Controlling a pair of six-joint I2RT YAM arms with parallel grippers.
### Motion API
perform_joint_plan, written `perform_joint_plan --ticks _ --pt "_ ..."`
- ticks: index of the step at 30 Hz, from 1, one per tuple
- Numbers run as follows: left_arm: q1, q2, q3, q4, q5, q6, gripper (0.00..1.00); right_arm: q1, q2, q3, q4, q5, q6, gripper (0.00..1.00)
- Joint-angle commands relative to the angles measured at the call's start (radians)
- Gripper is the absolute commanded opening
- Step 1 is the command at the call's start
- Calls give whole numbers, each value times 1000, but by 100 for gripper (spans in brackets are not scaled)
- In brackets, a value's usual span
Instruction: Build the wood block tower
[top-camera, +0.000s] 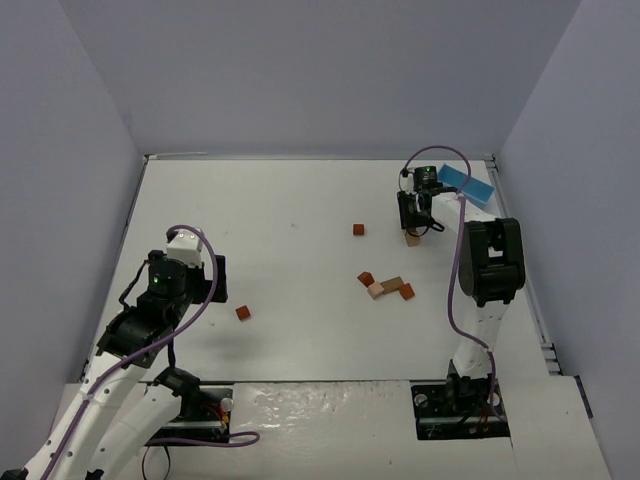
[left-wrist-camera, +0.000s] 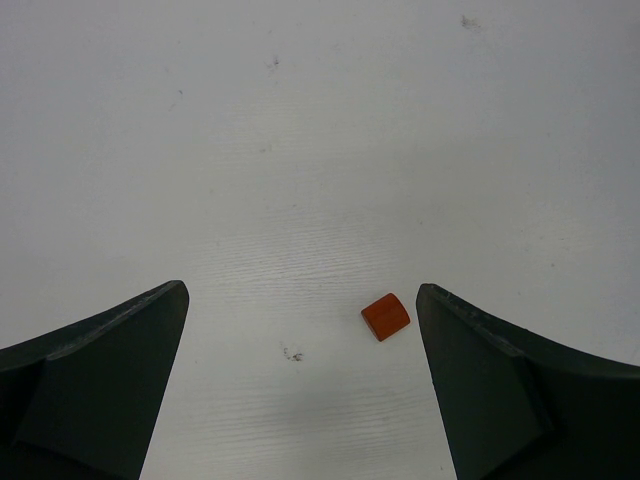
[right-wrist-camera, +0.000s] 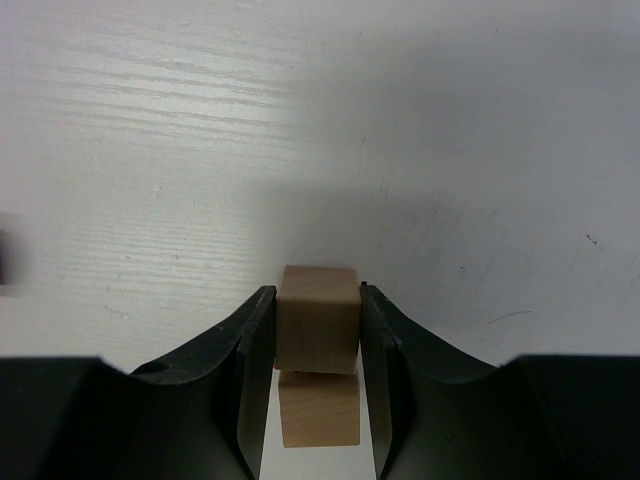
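Note:
My right gripper (right-wrist-camera: 317, 293) is shut on a tan wooden cube (right-wrist-camera: 318, 325), which rests on a second tan cube (right-wrist-camera: 320, 408). Together they form a small wood block tower (top-camera: 412, 240) at the back right of the table, with the right gripper (top-camera: 414, 222) standing over it. The left gripper (left-wrist-camera: 302, 300) is open and hangs above the table. A reddish round-topped block (left-wrist-camera: 386, 316) lies just inside its right finger (left-wrist-camera: 480, 370), apart from it. From above, this block (top-camera: 243, 313) lies to the right of the left gripper (top-camera: 217, 279).
A lone orange cube (top-camera: 358, 229) sits mid-table. Several loose orange and tan blocks (top-camera: 386, 287) lie clustered in front of the tower. A light blue box (top-camera: 466, 183) rests at the back right corner. Grey walls enclose the table (top-camera: 300, 200).

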Motion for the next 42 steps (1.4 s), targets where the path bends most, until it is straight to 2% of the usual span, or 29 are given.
perform_joint_plan --ticks 1,38,41,42 --pt "6 7 11 57 11 1 97 -6 -42 -19 -54 -16 -5 16" --pt "6 8 10 59 12 2 97 -15 -53 -15 -96 3 -29 15" --pt "6 10 11 60 12 2 97 -14 -50 -16 -96 5 -28 20" --pt "6 10 11 60 13 2 97 -14 -50 -16 -96 7 -27 25"
